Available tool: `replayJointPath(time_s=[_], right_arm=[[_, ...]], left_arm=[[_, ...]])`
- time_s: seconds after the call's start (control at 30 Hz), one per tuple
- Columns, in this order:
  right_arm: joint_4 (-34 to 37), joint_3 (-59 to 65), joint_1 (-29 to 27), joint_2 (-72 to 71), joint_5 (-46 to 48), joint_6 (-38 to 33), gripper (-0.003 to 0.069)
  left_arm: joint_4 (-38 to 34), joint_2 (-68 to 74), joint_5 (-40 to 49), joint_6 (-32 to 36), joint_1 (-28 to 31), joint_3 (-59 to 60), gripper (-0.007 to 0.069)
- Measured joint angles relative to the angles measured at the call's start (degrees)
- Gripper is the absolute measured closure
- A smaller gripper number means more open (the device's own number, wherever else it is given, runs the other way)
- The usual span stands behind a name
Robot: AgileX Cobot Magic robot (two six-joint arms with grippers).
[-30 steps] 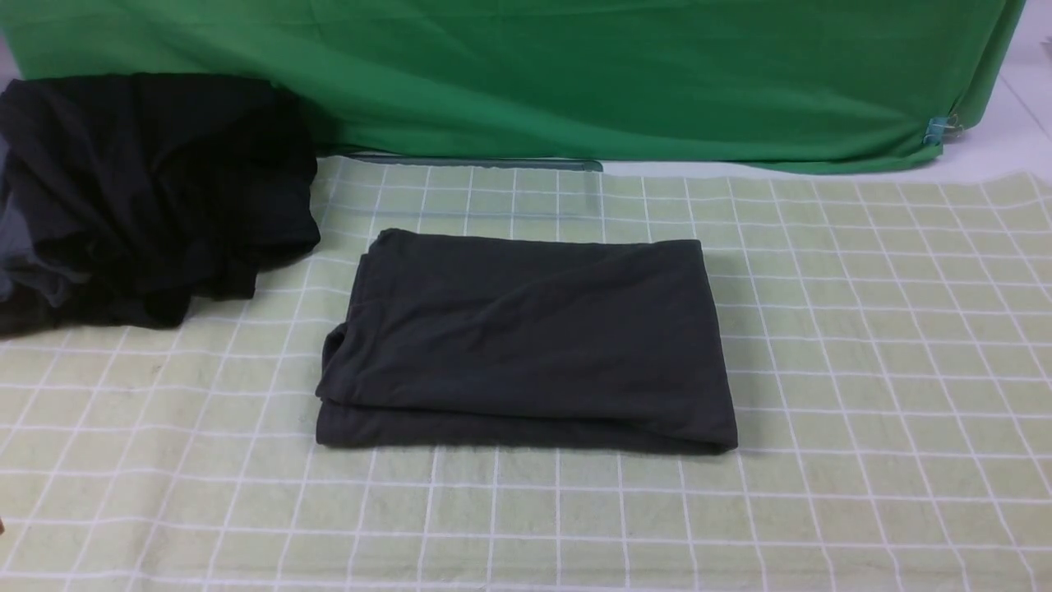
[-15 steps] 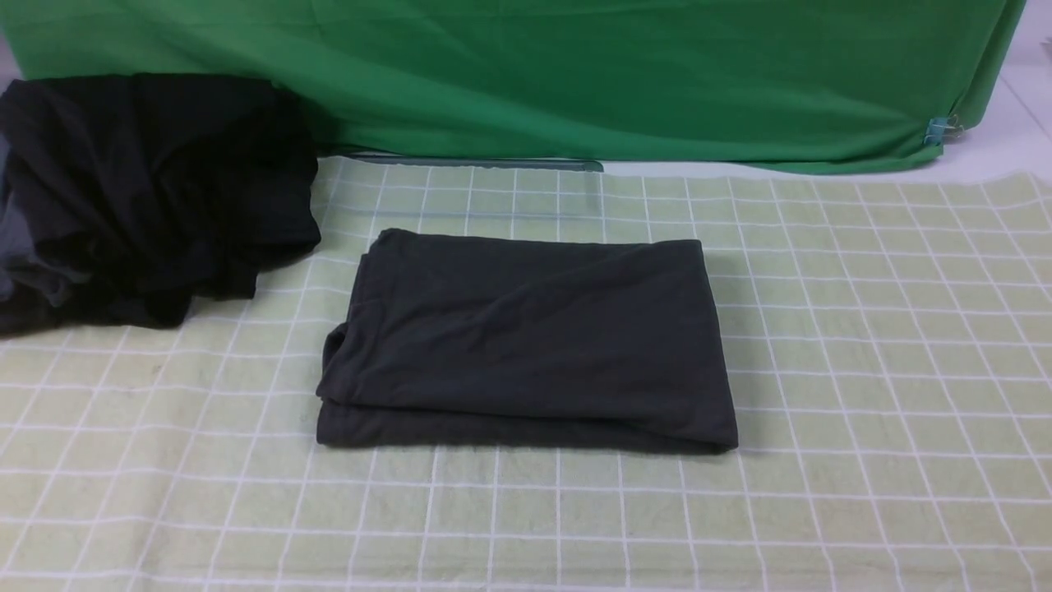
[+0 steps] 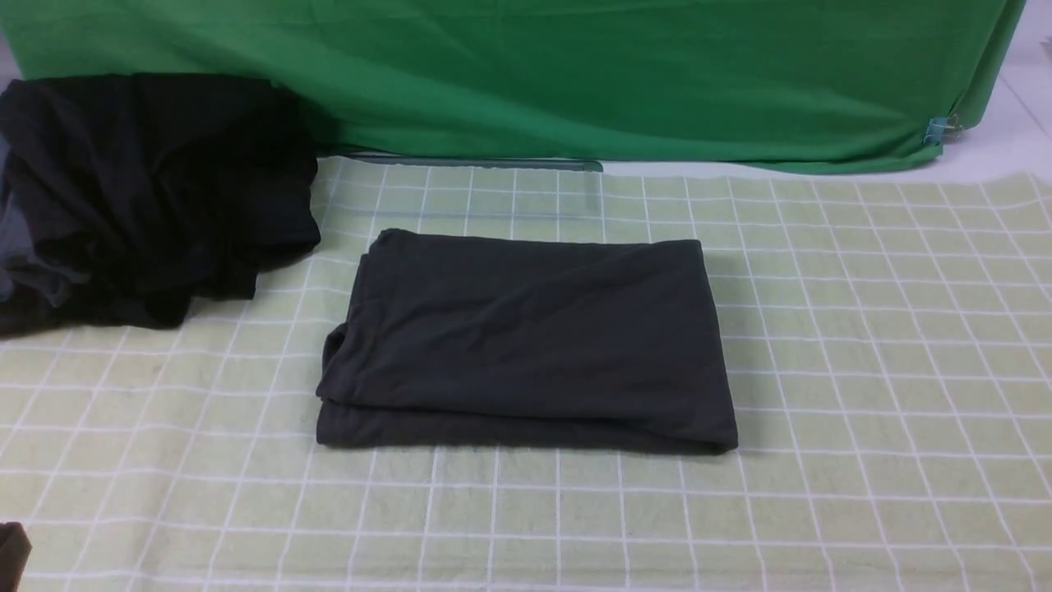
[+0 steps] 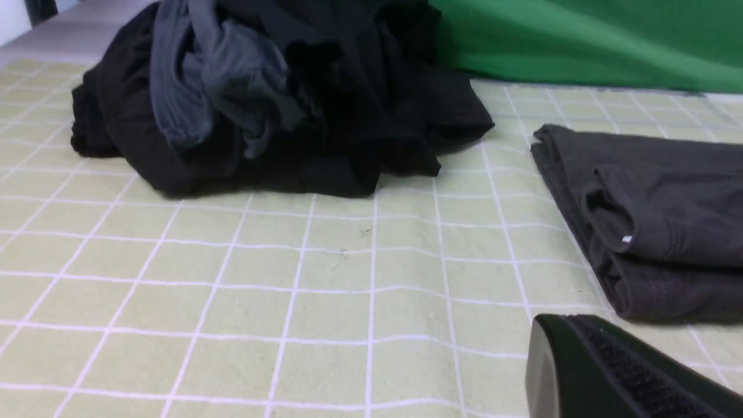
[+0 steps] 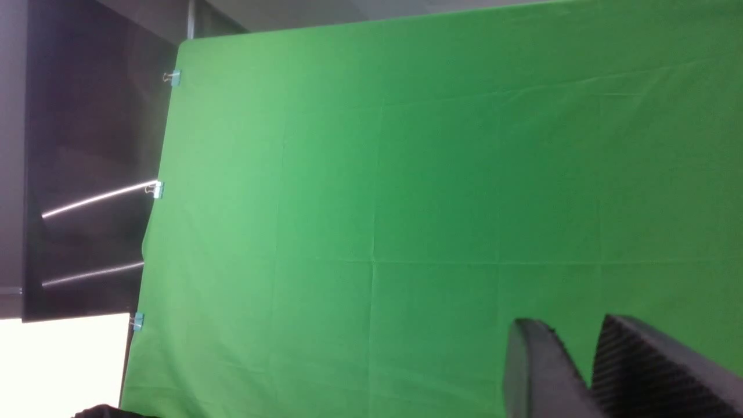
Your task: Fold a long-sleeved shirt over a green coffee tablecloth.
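The long-sleeved shirt (image 3: 526, 341) lies folded into a flat dark charcoal rectangle in the middle of the green coffee tablecloth (image 3: 863, 370), its print hidden inside the folds. In the left wrist view the shirt (image 4: 662, 220) shows its layered folded edge and a tiny white label. A dark tip of my left gripper (image 3: 12, 555) peeks in at the near left corner, well clear of the shirt. One of its fingers (image 4: 603, 371) shows with its ribbed pad bare. My right gripper (image 5: 566, 325) points at the green backdrop, its fingers close together and holding nothing.
A blacker bundle of mixed black and grey garments (image 3: 140, 197) sits at the far left on the tablecloth. A plain deep green sheet (image 3: 575, 74) hangs along the back, held by clips (image 3: 937, 129). White table surface (image 3: 1011, 148) shows at the far right.
A dark part of my left gripper has come into the near left corner of the front view. The shirt and bundle lie as before.
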Motion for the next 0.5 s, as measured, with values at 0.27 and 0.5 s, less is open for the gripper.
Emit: replayJointPath(time_s=[0.27,0.5], right_arm=[[0.0,0.05,0.0,0.0,0.0,0.0,0.0485],[0.0,0.05,0.0,0.0,0.0,0.0,0.0476]], left_arm=[[0.0,0.0,-0.12,0.0,0.0,0.01,0.0623],[0.0,0.0,-0.16,0.0,0.0,0.06,0.0623]])
